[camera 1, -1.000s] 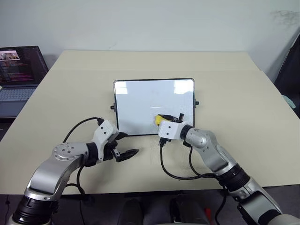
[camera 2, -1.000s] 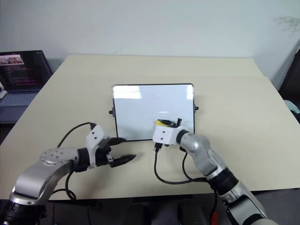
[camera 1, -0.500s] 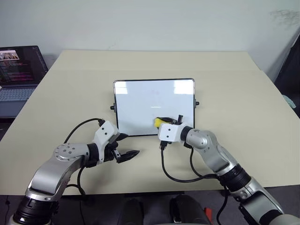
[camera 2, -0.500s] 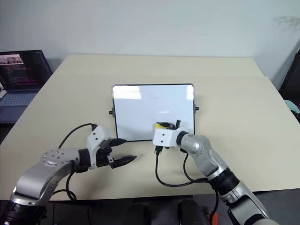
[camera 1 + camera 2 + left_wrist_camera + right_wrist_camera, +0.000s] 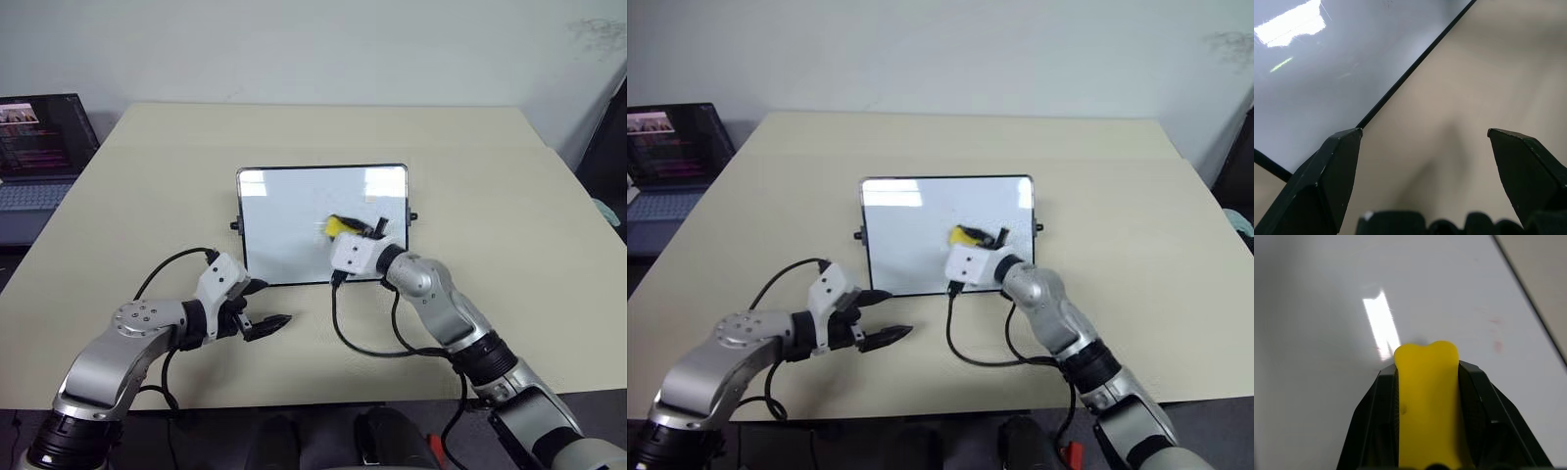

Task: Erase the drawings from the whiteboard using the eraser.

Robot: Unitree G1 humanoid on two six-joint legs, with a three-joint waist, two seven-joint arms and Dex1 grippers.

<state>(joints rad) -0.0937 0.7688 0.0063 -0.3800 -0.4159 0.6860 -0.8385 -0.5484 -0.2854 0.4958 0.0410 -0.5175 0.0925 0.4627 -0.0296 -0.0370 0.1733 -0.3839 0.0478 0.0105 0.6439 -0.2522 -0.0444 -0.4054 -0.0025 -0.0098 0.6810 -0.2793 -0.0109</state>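
Eraser (image 5: pixel 1426 396) moved up whiteboard (image 5: pixel 284 225), clamped in right end effector (image 5: pixel 1426 377).

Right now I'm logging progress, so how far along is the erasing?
Mostly done: the whiteboard looks nearly clean, with only faint reddish smudges near one edge. In hand: the right gripper is shut on the yellow eraser, held over the board's right part. Left: wiping those last traces. The left gripper hangs open above the table, off the board.
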